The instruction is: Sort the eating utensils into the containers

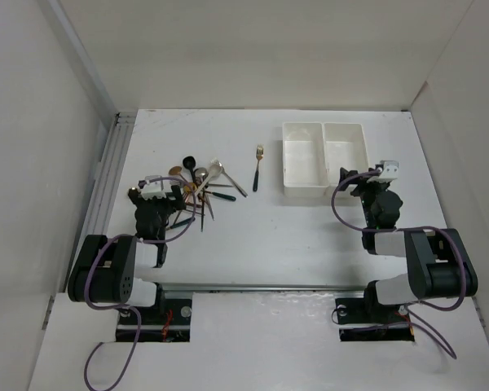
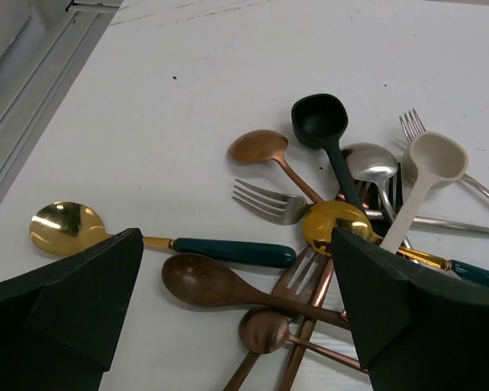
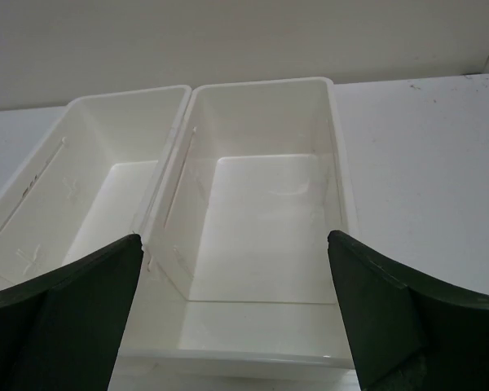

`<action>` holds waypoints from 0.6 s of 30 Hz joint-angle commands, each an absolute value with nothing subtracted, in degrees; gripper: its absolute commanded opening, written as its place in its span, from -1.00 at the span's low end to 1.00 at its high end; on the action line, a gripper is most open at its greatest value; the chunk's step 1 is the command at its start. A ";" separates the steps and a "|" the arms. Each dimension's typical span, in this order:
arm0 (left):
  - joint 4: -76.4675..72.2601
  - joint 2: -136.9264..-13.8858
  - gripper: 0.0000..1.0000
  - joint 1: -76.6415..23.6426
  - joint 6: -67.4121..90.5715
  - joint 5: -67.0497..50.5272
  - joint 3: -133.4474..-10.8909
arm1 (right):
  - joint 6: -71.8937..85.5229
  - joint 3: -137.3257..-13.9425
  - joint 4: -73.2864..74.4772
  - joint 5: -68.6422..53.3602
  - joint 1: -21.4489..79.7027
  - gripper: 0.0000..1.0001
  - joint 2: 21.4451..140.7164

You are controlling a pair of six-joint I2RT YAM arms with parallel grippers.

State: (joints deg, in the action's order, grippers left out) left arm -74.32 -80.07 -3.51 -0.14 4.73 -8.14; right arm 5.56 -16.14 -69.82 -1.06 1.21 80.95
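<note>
The eating utensils point(image 1: 196, 183) lie in a tangled pile at the table's left, with one gold fork point(image 1: 257, 167) alone toward the middle. My left gripper point(image 1: 157, 194) hovers open at the pile's near side. In the left wrist view, my left gripper point(image 2: 236, 244) has a brown spoon point(image 2: 200, 281), a green-handled gold spoon point(image 2: 65, 226) and a copper fork point(image 2: 306, 273) between its jaws, untouched. The containers point(image 1: 304, 193), two joined white bins, stand at the right, both empty. My right gripper point(image 3: 234, 240) is open just before the right bin's near rim point(image 3: 253, 357).
An aluminium rail point(image 1: 106, 179) runs along the table's left edge, close to the pile, and shows in the left wrist view point(image 2: 33, 81). White enclosure walls stand on the left, back and right. Another rail point(image 1: 261, 287) crosses the near edge between the arm bases.
</note>
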 commanded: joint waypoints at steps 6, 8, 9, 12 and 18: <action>-87.28 -79.54 0.98 -3.25 0.18 4.22 -9.58 | 4.48 -24.23 -54.11 2.52 2.81 1.00 73.06; -87.28 -79.02 0.98 -2.03 -1.13 -1.46 -9.58 | 4.48 -30.83 -44.14 2.73 3.34 1.00 68.67; -85.01 -75.36 0.98 -1.50 -3.40 -10.02 -8.88 | 1.35 -32.33 -42.82 1.59 3.34 1.00 66.82; -66.80 -65.86 0.98 1.14 -10.07 -27.54 -14.38 | -8.91 -39.27 -37.63 3.76 6.23 1.00 60.83; -31.99 -70.11 0.98 -13.17 -39.38 -23.06 -48.48 | -34.86 -57.81 -29.18 25.20 12.39 1.00 64.68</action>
